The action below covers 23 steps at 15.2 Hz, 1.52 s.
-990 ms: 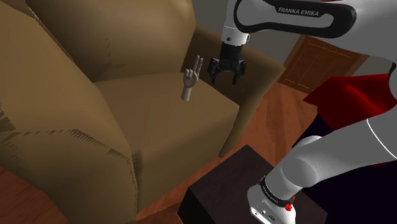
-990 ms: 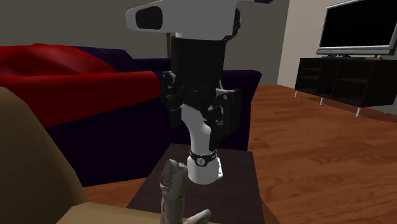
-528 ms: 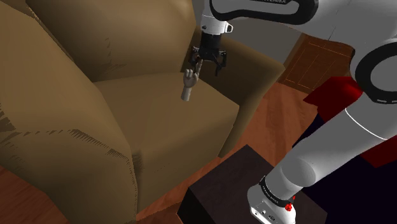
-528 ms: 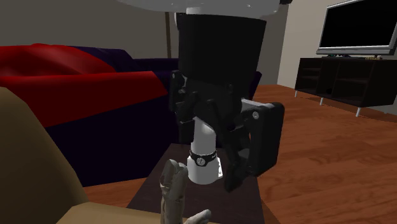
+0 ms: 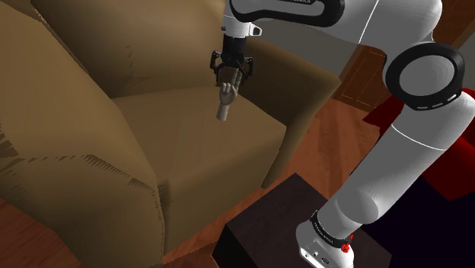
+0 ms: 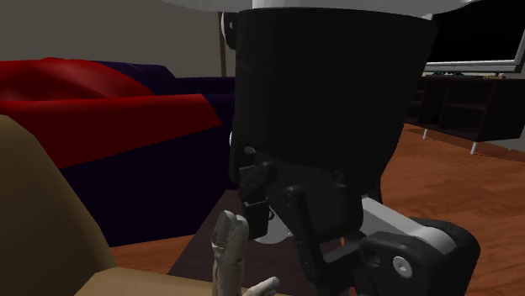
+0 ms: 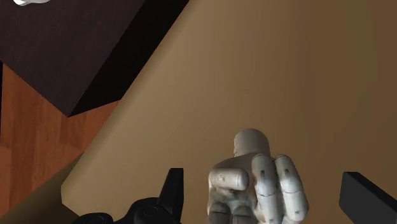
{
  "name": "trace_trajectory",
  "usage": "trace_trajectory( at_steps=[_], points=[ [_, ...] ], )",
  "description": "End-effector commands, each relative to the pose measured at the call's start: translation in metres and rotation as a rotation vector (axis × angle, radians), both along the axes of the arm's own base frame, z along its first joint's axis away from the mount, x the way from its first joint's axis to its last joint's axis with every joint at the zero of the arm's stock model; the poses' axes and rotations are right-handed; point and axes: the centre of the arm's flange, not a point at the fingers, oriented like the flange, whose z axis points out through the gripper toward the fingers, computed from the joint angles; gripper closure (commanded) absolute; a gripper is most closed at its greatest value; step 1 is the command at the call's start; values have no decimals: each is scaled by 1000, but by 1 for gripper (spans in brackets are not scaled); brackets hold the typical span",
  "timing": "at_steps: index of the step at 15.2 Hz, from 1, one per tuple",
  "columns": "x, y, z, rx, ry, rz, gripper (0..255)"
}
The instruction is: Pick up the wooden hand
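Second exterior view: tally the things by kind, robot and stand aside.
Seats: 2, armchair and sofa
Blanket: 1
Hand: 1
TV: 1
Cabinet: 1
Total: 6

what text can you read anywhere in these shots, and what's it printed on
Nothing can be quoted.
Upper arm link: light lettering cut off by the shoulder view's top edge, not readable.
Arm's base collar: small lettering, too small to read.
Armchair and mannequin hand: no text.
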Motion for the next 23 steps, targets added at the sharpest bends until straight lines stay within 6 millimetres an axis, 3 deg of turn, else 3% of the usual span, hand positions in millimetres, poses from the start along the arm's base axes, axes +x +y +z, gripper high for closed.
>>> trace_trajectory(
  at_steps=[1,5,6,15,23],
  points=[
    [0,0,-10,0,-1,-2,0],
    [0,0,-24,0,-1,-2,0],
    [1,0,-25,0,-1,-2,255],
    [0,0,-24,0,-1,-2,255],
    [0,0,18,0,-1,-2,255]
  ],
)
